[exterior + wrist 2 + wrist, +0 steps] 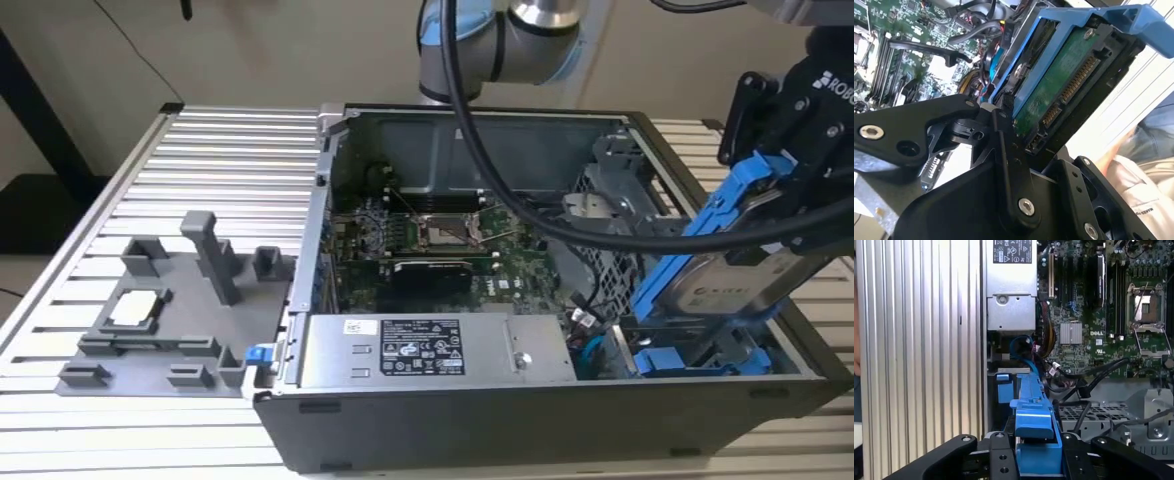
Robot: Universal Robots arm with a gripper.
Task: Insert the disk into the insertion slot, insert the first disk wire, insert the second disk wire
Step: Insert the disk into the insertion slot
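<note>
My gripper [771, 185] is shut on the disk [731, 272], a silver drive clipped in a bright blue carrier. I hold it by the carrier's upper end, steeply tilted, at the exterior view's right. Its lower end hangs just above the insertion slot [694, 358], a grey bay with blue rails in the case's front right corner. The second wrist view shows the disk's green circuit board and connector [1066, 82] between my black fingers [1004, 135]. In the first wrist view the blue carrier [1035, 432] sits in my gripper [1036, 456], above the slot's blue tab [1004, 386]. A loose blue cable [1023, 346] curls beside the slot.
The open computer case holds a motherboard [427, 235], a silver labelled power-supply box [420, 350] and a perforated metal cage [607, 215]. My arm's black cable [534, 210] drapes across the case. A grey fixture [160, 310] stands on the slatted table. A person's sleeve [1146, 167] is close by.
</note>
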